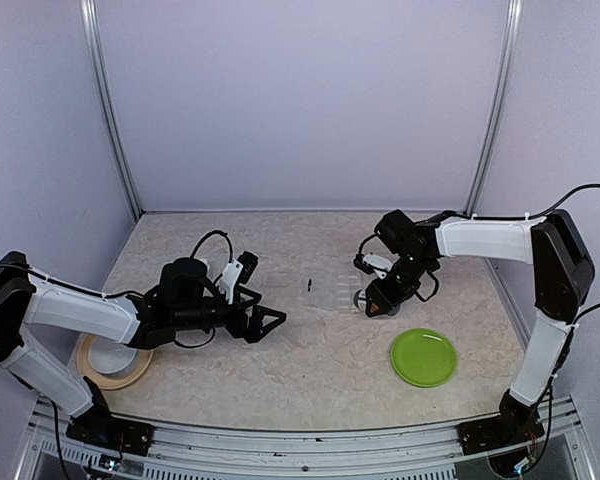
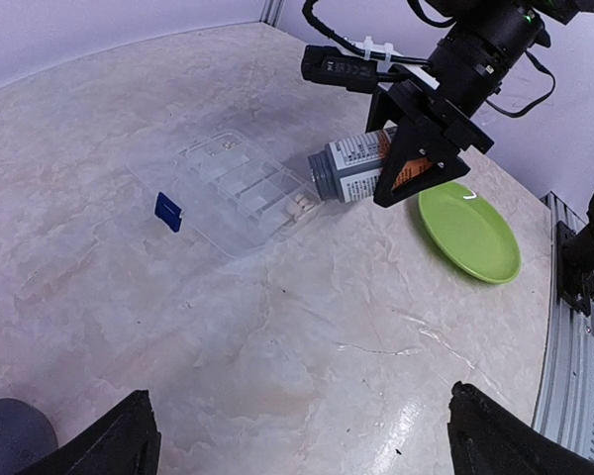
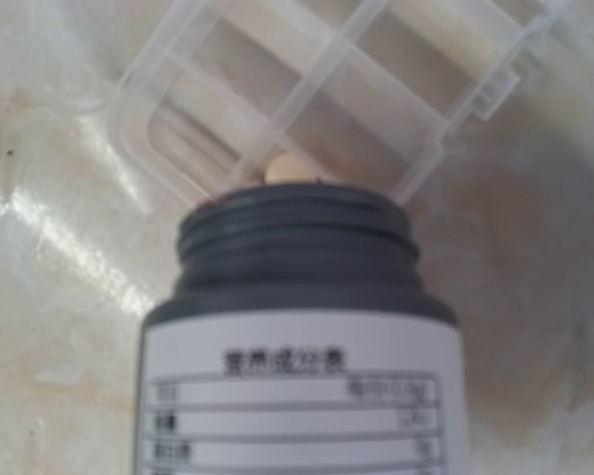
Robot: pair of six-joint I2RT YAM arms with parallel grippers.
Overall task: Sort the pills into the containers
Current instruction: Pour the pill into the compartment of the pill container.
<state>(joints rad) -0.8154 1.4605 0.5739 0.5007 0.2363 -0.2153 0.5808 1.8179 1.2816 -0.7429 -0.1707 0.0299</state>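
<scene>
Right claw (image 2: 414, 158): clamped across the labelled body of the bottle (image 2: 354, 163), holding it tipped on its side just above the bench (image 2: 327, 327).
Left claw (image 1: 268, 322): spread wide with nothing in it, hanging over the bench well apart from the work.
Bottle position: the mouth end sits just at the near corner of the clear organizer tray (image 2: 240, 183). The neck shows bare threads, so it looks uncapped.
Pills (image 2: 299, 206): a small white cluster lies in the tray compartment nearest the mouth, and one more sits at the bottle's lip in the right wrist view.
Handling, bottle: rigid plastic, probably light, smooth and round (it could twist in the grip). The mid-body is the sound place to hold it.
Handling, pills: tiny and hard, apt to bounce and skitter, so better poured than pinched.
Handling, tray: thin and light, likely to slide if nudged.
Count: one bottle, one tray, one green plate (image 2: 470, 233), one blue piece (image 2: 167, 211), one gray disc (image 2: 15, 435) (perhaps the cap, I cannot tell). The cluster holds roughly three pills, too small to count surely. The bottle shows in every view.
</scene>
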